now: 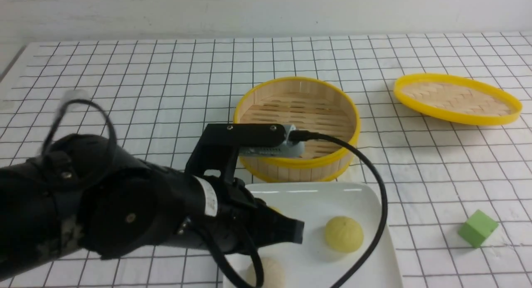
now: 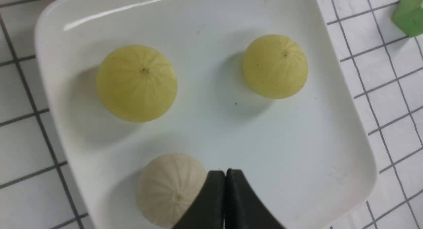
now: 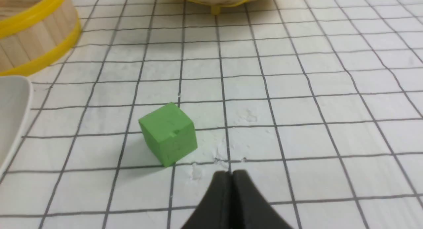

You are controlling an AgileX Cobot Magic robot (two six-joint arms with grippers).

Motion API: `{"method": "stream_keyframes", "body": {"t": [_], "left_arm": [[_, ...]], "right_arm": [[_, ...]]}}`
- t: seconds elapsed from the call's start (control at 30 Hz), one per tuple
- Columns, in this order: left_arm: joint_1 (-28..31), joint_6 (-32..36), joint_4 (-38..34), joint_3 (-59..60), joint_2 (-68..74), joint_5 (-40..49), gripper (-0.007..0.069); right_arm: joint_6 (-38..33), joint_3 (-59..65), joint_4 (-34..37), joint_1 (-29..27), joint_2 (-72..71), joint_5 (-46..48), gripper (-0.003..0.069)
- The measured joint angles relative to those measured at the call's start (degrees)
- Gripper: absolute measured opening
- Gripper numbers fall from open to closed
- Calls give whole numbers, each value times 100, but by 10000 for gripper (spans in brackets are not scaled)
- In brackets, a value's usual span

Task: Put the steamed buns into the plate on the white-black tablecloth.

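Three steamed buns lie in the white square plate [image 2: 297, 149] on the white-black tablecloth [image 1: 166, 84]. Two are pale yellow-green [image 2: 137, 83] [image 2: 275, 66] and one is beige [image 2: 170, 189]. In the front view one yellow-green bun [image 1: 344, 234] and the beige bun [image 1: 270, 273] show on the plate [image 1: 353, 196]; my left arm hides most of the other yellow-green bun. My left gripper [image 2: 225, 172] hovers over the plate beside the beige bun, shut and empty. My right gripper [image 3: 231, 173] is shut and empty above bare cloth.
An empty bamboo steamer basket [image 1: 297, 128] with a yellow rim stands behind the plate. Its flat woven lid [image 1: 457, 99] lies at the back right. A green cube [image 1: 478, 227] [image 3: 168, 133] sits on the cloth to the right of the plate, close to my right gripper.
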Motion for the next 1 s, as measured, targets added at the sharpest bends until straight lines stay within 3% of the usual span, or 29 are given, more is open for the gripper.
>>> {"method": "stream_keyframes", "body": {"t": [0.13,0.47,0.53,0.73,1.0], "left_arm": [[0,0,101,33,-462,337,22],[0,0,615,369,-3387,1979,23],[0,-16,615,878,-3855,1789,23],[0,-414,616,2324,-4673,115,31],[0,-481,854,2885,-4761,-193,35]], "right_arm": [[0,14,-6,-11,0,-73,6],[0,14,-24,-18,0,-72,15],[0,14,-24,-18,0,-72,17],[0,14,-28,-18,0,-72,23],[0,14,-28,-18,0,-66,31]]}}
